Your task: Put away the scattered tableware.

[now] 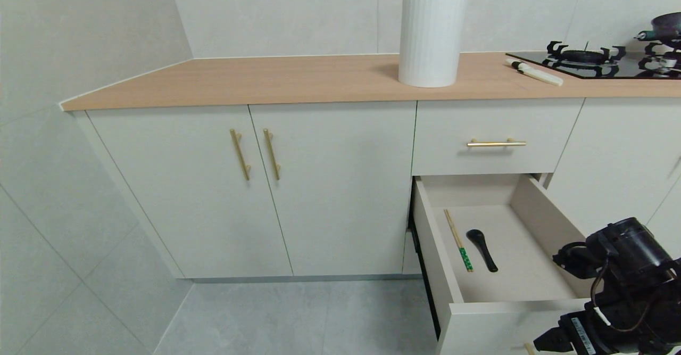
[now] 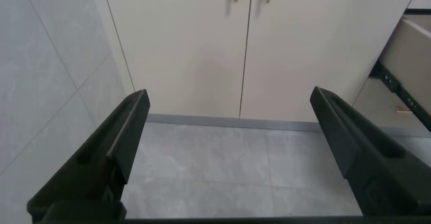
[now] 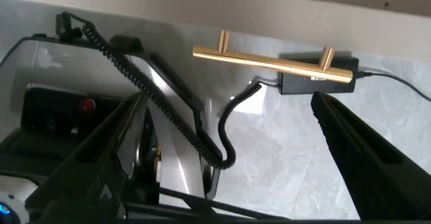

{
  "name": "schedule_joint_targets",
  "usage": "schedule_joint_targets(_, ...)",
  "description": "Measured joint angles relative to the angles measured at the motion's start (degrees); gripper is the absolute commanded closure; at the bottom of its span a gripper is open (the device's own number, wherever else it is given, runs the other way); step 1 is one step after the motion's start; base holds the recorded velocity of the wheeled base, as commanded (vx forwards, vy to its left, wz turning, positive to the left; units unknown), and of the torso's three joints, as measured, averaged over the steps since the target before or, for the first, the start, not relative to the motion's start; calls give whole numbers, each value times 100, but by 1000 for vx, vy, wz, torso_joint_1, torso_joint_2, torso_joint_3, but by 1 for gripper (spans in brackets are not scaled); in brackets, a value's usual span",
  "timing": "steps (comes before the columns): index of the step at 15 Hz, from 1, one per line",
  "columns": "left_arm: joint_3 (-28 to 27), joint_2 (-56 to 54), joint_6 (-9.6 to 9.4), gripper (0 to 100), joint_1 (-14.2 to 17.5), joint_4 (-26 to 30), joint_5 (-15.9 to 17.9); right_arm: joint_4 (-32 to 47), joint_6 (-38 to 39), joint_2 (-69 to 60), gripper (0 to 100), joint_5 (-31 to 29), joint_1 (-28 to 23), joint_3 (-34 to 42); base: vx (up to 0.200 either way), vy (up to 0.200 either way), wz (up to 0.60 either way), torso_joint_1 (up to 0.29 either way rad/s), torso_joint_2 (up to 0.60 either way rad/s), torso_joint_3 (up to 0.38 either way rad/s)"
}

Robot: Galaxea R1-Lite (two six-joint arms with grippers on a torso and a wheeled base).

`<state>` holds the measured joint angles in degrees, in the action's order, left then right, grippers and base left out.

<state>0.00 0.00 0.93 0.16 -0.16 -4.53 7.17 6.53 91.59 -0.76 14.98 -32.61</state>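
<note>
Risk: the drawer (image 1: pixel 432 238) stands open. A hard push could send the chopsticks (image 1: pixel 458 240) and spoon (image 1: pixel 482 249) on its floor sliding, and an off-centre approach could slip off the handle (image 3: pixel 273 61).
Right gripper (image 3: pixel 227 101): fingers wide apart, empty, short of the handle.
Left gripper (image 2: pixel 227 97): fingers wide apart, empty, above the floor before the cupboard doors (image 2: pixel 202 42).
</note>
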Motion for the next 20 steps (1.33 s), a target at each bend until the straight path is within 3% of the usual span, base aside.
schedule_joint_targets(9, 0, 0, 2, 0, 0, 0, -2, -334, 33, 207, 0, -373, -269, -18, 0, 0, 0, 0, 0, 0)
schedule_joint_targets(20, 0, 0, 2, 0, 0, 0, 0, -2192, 96, 846, 0, -402, -412, 329, 0, 0, 0, 0, 0, 0)
